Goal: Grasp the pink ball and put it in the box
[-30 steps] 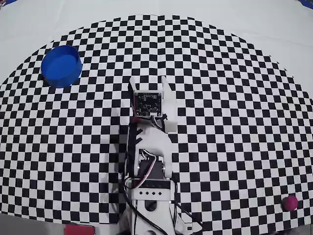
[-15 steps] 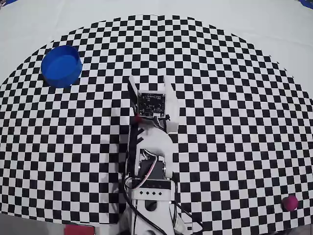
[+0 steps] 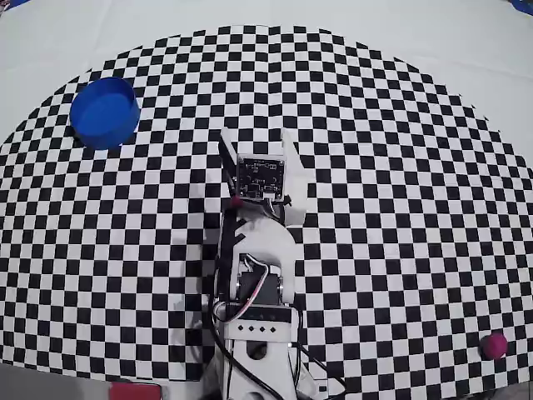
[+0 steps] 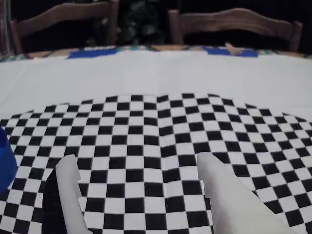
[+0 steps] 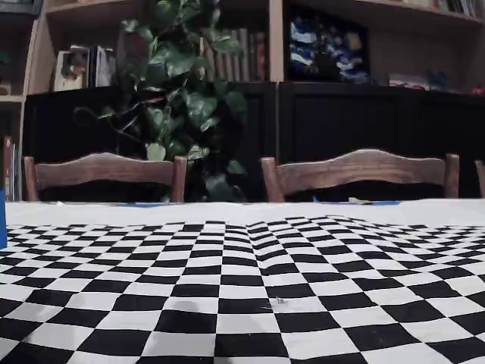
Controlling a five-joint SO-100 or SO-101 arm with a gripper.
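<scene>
The pink ball lies on the checkered mat at the bottom right of the overhead view, far from the arm; the wrist view does not show it. The box, a round blue container, stands at the upper left and shows as a blue sliver at the left edge of the wrist view. My gripper hovers over the middle of the mat, between the two, pointing to the far side. In the wrist view my gripper is open and empty, with only checker squares between the fingers.
A flat pink-red rectangular object lies at the bottom edge beside the arm's base. Wooden chairs and a plant stand beyond the table's far edge. White cloth surrounds the mat.
</scene>
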